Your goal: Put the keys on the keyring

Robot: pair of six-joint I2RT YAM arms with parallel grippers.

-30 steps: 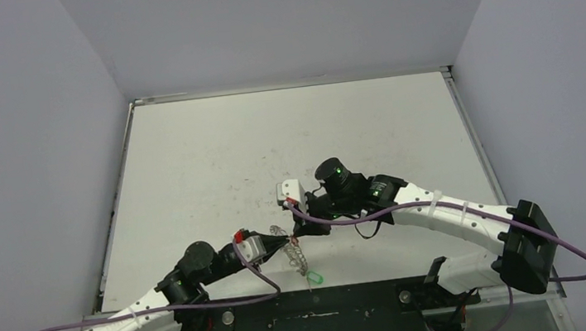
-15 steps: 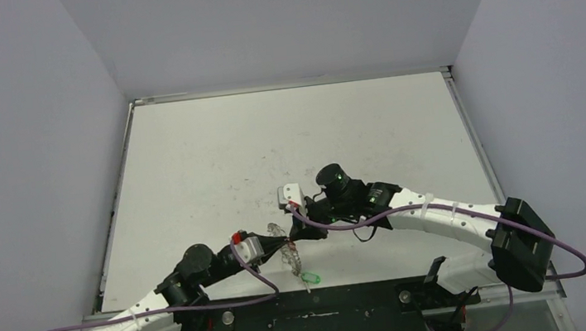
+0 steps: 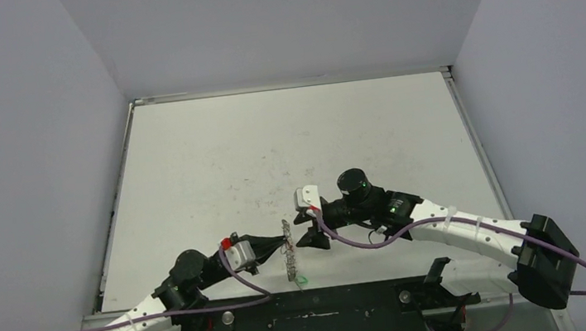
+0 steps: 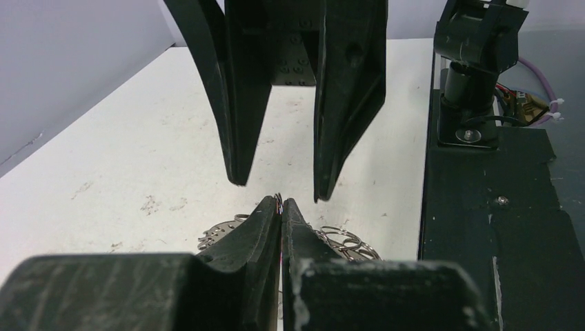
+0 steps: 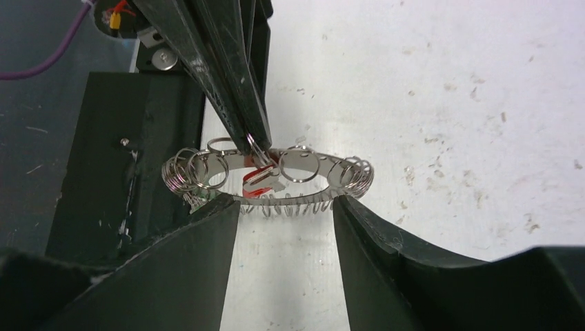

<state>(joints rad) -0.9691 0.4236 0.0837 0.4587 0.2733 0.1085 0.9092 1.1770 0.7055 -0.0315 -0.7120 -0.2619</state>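
Left gripper (image 4: pixel 281 205): closed tight. Its tips pinch the upper rim of the flat silver metal keyring fringed with small wire loops (image 5: pixel 331 165), at or just beside one loop.
Why held so: the pinch lifts the keyring off the white tabletop (image 3: pixel 271 151) and stands it on edge. In my judgement this leaves the loops hanging free and reachable from the other side.
Right gripper (image 5: pixel 284 201): jaws apart and holding nothing. The two fingers face the keyring from the right, with no part of it between them; I cannot tell whether either brushes a loop.
Why placed so: it faces the left gripper nose to nose, just beside it. That looks like a stance for working on a loop or key while the other arm acts as a vice.
Red-tagged silver key (image 5: pixel 254 181): it sits inside the ring's central hole, right under the pinch point. Whether it is threaded on a loop is hidden.
Green-tagged silver key (image 3: pixel 302 280): a green speck just below the keyring, apparently dangling from it — attachment too small to confirm.
Location: near edge of the table, beside the black base plate (image 4: pixel 483 207).
Stage, judged: late — both tags are at the ring, and seating is unverified.
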